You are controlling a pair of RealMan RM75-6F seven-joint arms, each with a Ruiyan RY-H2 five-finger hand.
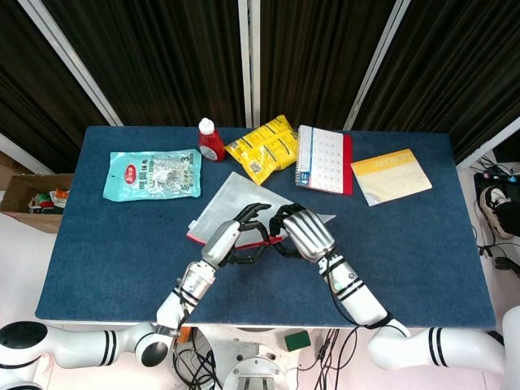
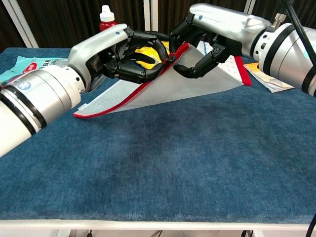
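Note:
A grey mesh pouch (image 1: pixel 231 197) with a red rim lies mid-table, its near corner lifted off the blue cloth. In the chest view the pouch (image 2: pixel 197 81) tilts up to a peak between both hands. My left hand (image 1: pixel 234 236) curls its fingers around the raised red rim from the left, and the chest view shows that left hand (image 2: pixel 123 54) gripping just below the peak. From the right, my right hand (image 1: pixel 301 231) pinches the same corner. The chest view has the right hand (image 2: pixel 210 29) above the mesh, with its fingers under the rim.
Along the far edge stand a red bottle (image 1: pixel 211 140), a yellow snack bag (image 1: pixel 264 149), a spiral calendar notebook (image 1: pixel 323 158) and a yellow booklet (image 1: pixel 392 175). A teal packet (image 1: pixel 153 174) lies far left. Off the table's left side sits a cardboard box (image 1: pixel 32 199).

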